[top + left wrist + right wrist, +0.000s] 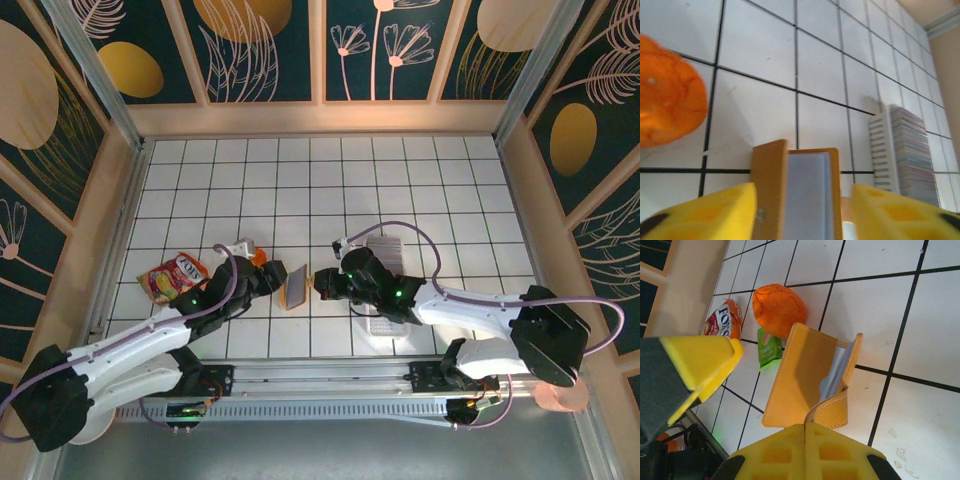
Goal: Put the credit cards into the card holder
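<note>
Yellow pads of our right gripper (805,432) are pressing flat together nearest the lens. As far as this wrist view lets us judge, they are pinching the stitched tab of the card holder (805,370). The holder is held up in the air, opened like a book, above the tiled table (330,190).

Our left gripper (803,197) is sitting on the holder's other side. Its fingers are partway apart and straddling the holder, with a sliver of gap showing on the right, so they are clamping nothing. The holder's pale grey-blue inside is facing this wrist.

Beyond the holder and off to its right in the left wrist view, the credit cards (912,155) are standing edge-on as a packed row in a slotted tray (880,150). The row's long axis is running away from us. From above, that tray is lying just behind the right wrist, so the right arm is the nearer one, but we are judging it busy steadying the holder. The free left fingers are closing at the holder itself, to take hold of it.

Farther left, an orange ball (665,110) and a snack packet (172,277) are lying on the table.
</note>
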